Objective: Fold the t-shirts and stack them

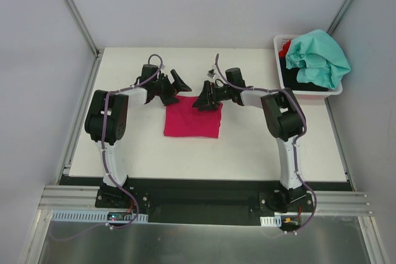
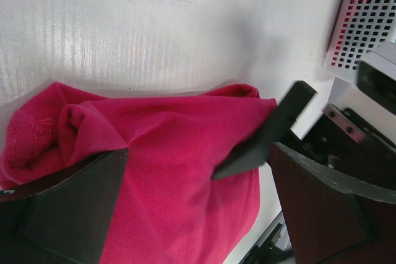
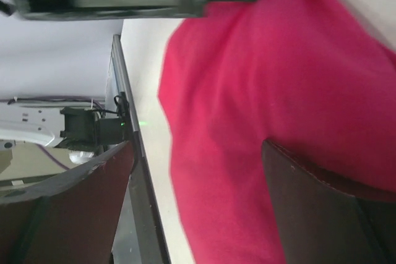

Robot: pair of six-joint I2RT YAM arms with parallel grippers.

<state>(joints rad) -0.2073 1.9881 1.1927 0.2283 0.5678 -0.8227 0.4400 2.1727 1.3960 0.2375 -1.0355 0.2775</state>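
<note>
A magenta-pink t-shirt (image 1: 192,120) lies folded into a rough rectangle on the white table (image 1: 136,146), between the two arms. My left gripper (image 1: 175,86) hovers at the shirt's far left corner, jaws wide open and empty; in the left wrist view the pink t-shirt (image 2: 173,146) spreads under my left gripper (image 2: 198,153). My right gripper (image 1: 203,100) is over the far right corner, also open with nothing held. In the right wrist view the pink t-shirt (image 3: 260,78) lies flat below my right gripper (image 3: 198,146). A teal-mint t-shirt (image 1: 318,57) tops black and red ones in the basket.
The white plastic basket (image 1: 281,72) stands at the table's far right corner and shows as the basket (image 2: 365,17) in the left wrist view. One black finger of the right gripper (image 2: 266,131) reaches over the pink cloth there. The table's near edge (image 3: 133,153) runs beside the shirt.
</note>
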